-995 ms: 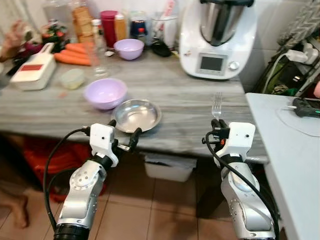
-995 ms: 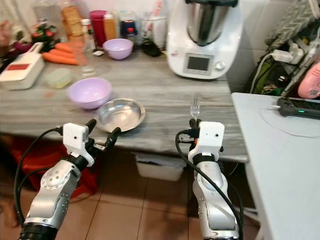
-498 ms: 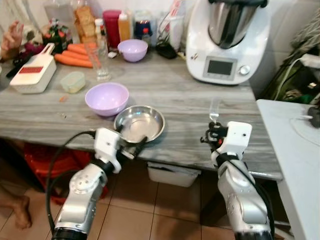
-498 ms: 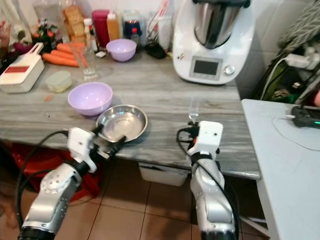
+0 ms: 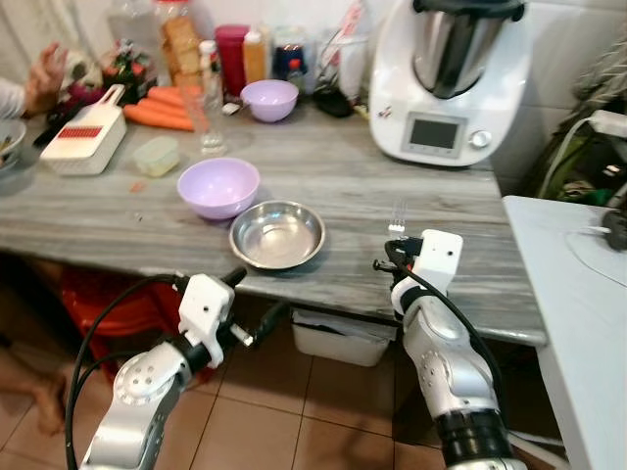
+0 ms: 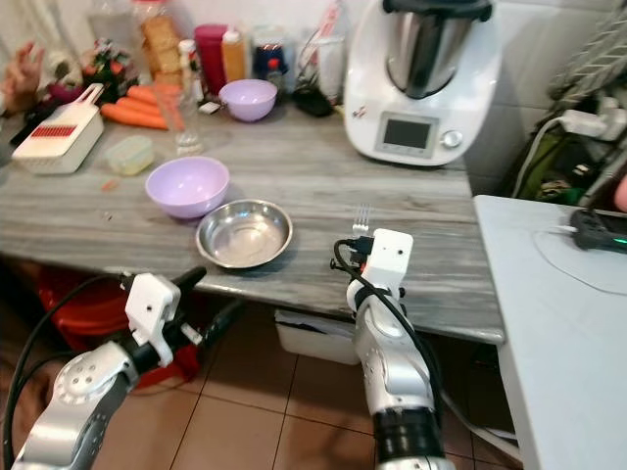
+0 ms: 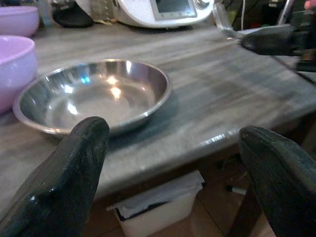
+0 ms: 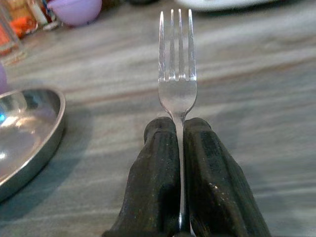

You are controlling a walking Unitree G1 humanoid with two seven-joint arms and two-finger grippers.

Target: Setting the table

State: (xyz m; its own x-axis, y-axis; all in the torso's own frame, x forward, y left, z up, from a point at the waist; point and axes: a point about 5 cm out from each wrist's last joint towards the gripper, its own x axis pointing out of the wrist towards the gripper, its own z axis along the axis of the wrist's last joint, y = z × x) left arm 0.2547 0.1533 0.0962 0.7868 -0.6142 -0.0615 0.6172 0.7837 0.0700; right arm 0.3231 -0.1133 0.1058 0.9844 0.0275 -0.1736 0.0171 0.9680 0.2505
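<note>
Our right gripper (image 8: 180,148) clamps a fork (image 8: 177,59) over the surface (image 5: 343,176) beside the steel bowl (image 5: 277,234); our left gripper's (image 7: 173,158) fingers gape apart.

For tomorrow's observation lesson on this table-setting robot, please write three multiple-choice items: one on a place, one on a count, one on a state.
1. Where does the round stainless-steel bowl sit?
A. On the floor tiles
B. On the grey wood-grain counter, close beside the large lilac plastic bowl
C. On top of the white kitchen machine

2. How many lilac bowls stand on the counter?
A. One
B. Two
C. Four

3. What is the right gripper doing?
A. Hanging open
B. Gripping a carrot
C. Pinching the handle of a silver four-tined fork

Answers:
1 B: the head views show the steel bowl near the counter's front edge, next to the large lilac one.
2 B: the large one, plus a small lilac bowl at the back.
3 C: the right wrist view shows both black fingers closed on the fork, tines pointing away.
</note>
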